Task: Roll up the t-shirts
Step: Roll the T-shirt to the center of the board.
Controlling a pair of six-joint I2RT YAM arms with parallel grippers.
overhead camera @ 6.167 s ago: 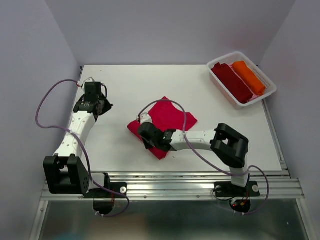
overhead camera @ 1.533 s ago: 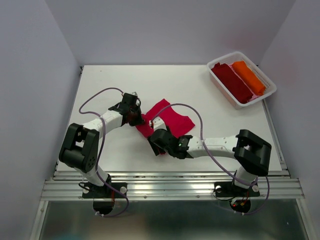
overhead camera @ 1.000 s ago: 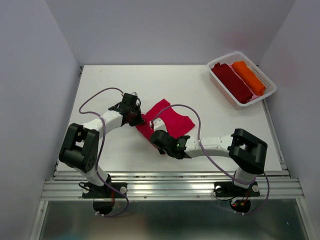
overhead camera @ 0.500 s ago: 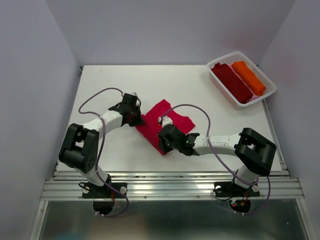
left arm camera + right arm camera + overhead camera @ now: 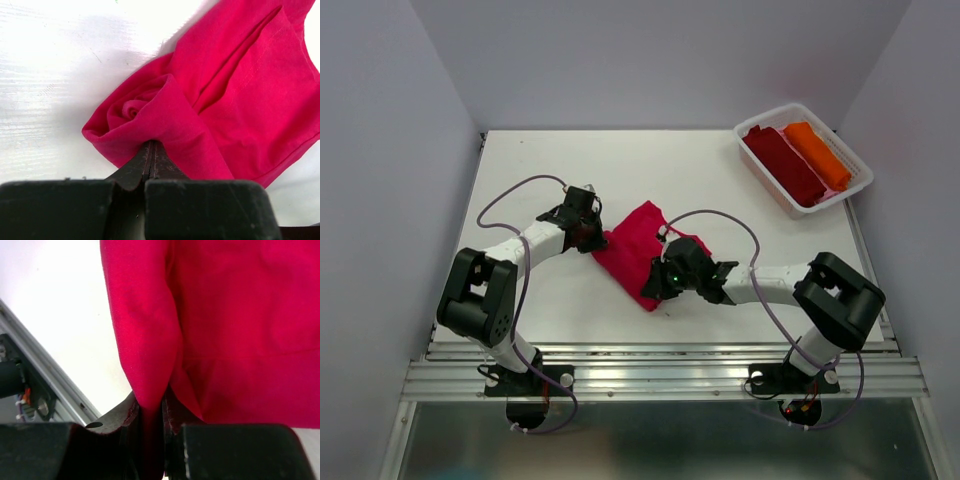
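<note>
Red tee (image 5: 630, 255) is mid-frame in the top view, laid mostly flat on the white table (image 5: 570, 170) between the two arms. Left gripper (image 5: 594, 238) is at the tee's left edge. Its wrist view shows the jaws pressed together with no visible gap, pinching cloth just under a spiral-rolled end, and the rest of the shirt spreads flat toward the upper right of that frame. Right gripper (image 5: 660, 283) is at the tee's lower right edge. Its wrist view shows the jaws nearly closed, clamping a vertical fold of the red cloth, which rises out of the fingers toward the top of the frame. A strip of bare table and the metal rail show at the left of that view. Maroon tee (image 5: 785, 165) and orange tee (image 5: 817, 153) lie rolled side by side in the white basket (image 5: 767, 115), upper right of the top view, well apart from both arms.
</note>
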